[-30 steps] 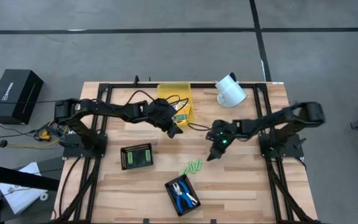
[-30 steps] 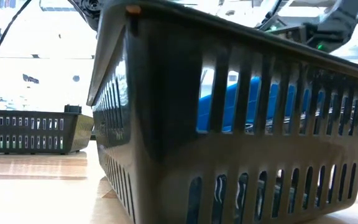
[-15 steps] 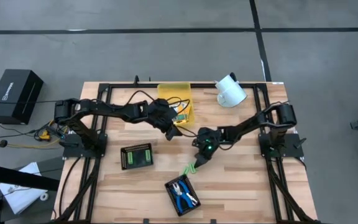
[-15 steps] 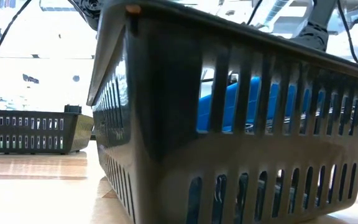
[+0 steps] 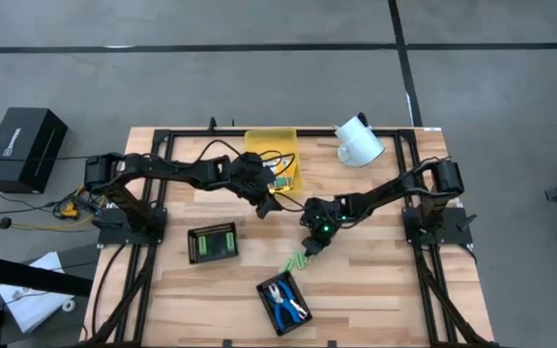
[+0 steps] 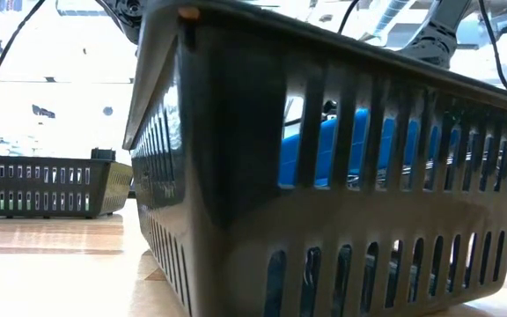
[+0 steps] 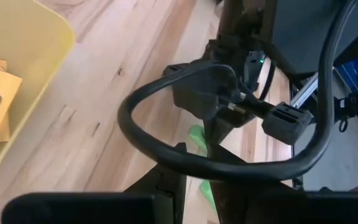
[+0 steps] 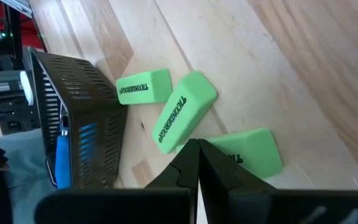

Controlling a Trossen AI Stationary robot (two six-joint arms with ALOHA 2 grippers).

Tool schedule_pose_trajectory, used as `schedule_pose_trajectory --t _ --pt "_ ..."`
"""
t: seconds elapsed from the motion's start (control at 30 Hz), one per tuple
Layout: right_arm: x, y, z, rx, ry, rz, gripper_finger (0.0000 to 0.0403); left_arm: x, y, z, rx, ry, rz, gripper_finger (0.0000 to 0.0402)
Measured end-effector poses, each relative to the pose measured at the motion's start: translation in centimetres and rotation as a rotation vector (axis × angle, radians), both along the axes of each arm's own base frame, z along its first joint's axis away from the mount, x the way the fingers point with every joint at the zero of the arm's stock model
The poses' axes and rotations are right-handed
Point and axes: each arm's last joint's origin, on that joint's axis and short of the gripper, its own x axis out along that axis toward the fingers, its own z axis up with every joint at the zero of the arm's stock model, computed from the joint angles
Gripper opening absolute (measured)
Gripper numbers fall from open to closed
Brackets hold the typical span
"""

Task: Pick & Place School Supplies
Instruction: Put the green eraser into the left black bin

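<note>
The right claw [image 5: 307, 246] is closed, right above three green blocks [image 8: 182, 115] on the counter [image 5: 375, 290]. The left claw [image 5: 269, 206] is partly open and holds nothing, near the yellow bin [image 5: 271, 143].

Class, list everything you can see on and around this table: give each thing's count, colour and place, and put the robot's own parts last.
Green erasers: three loose, light green, on the bare wood beside the near tray; other green items are in the left tray.
Pliers: blue-handled, count unclear, in the near tray.
Printed boxes: yellow-orange, count unclear, in the yellow bin.
Yellow bin: one, translucent, at the table's far edge.
Black trays: two, one near the left arm, one at the near edge.
White object: one, far right corner.
Black box: one, on the floor left of the table.
Left gripper: just in front of the bin; whether the jaws hold anything cannot be told.
Right gripper: jaws shut, empty, over the loose erasers.
</note>
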Motion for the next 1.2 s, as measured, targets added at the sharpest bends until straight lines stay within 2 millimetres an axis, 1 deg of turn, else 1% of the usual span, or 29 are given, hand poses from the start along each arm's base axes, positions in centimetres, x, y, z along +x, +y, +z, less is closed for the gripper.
schedule_pose_trajectory --t 0.1,0.2,0.37,0.4,0.43,0.57,0.67,0.77,0.87,0.97,1.1,1.2 --pt "-0.1 -0.3 -0.1 -0.024 0.005 0.006 0.0000 0.0 0.1 0.0 0.005 -0.005 -0.016 0.0058" --pt "-0.3 -1.3 -0.2 -0.028 0.015 -0.003 0.0000 0.0 0.0 0.0 -0.001 -0.007 -0.025 0.0058" --pt "-0.5 -3.8 -0.2 -0.043 0.036 -0.058 0.0000 0.0 0.0 0.0 -0.001 -0.007 -0.025 0.0058" --pt "-0.6 -4.4 -0.3 -0.096 0.064 -0.086 0.0000 0.0 0.0 0.0 0.000 -0.007 -0.025 0.0058" --pt "-0.8 -4.9 -0.3 -0.093 0.083 -0.078 0.0000 0.0 0.0 0.0 0.002 -0.008 -0.028 0.0058" --pt "-0.8 -6.6 0.7 -0.148 0.114 -0.058 0.0000 0.0 0.0 0.0 0.007 -0.015 -0.054 0.0058" --pt "-1.0 -8.0 1.9 -0.194 0.116 -0.077 0.0000 0.0 0.0 0.0 0.006 -0.012 -0.054 0.0058" --pt "-1.5 -8.9 3.2 -0.254 0.116 -0.119 0.0000 -0.1 0.1 0.0 0.007 -0.013 -0.051 0.0058" --pt "-2.1 -9.4 5.6 -0.281 0.057 -0.150 0.0000 -0.1 0.3 0.1 0.009 -0.017 -0.047 0.0058" --pt "-2.7 -9.1 7.9 -0.279 -0.011 -0.140 0.0000 -0.1 0.5 0.1 0.011 -0.019 -0.041 0.0058" --pt "-2.7 -8.4 11.3 -0.258 -0.204 -0.143 0.0000 0.0 1.0 0.3 0.017 -0.050 -0.027 0.0058" --pt "-2.6 -7.6 12.6 -0.237 -0.289 -0.124 0.0000 0.1 1.2 0.6 0.018 -0.086 -0.021 0.0058"
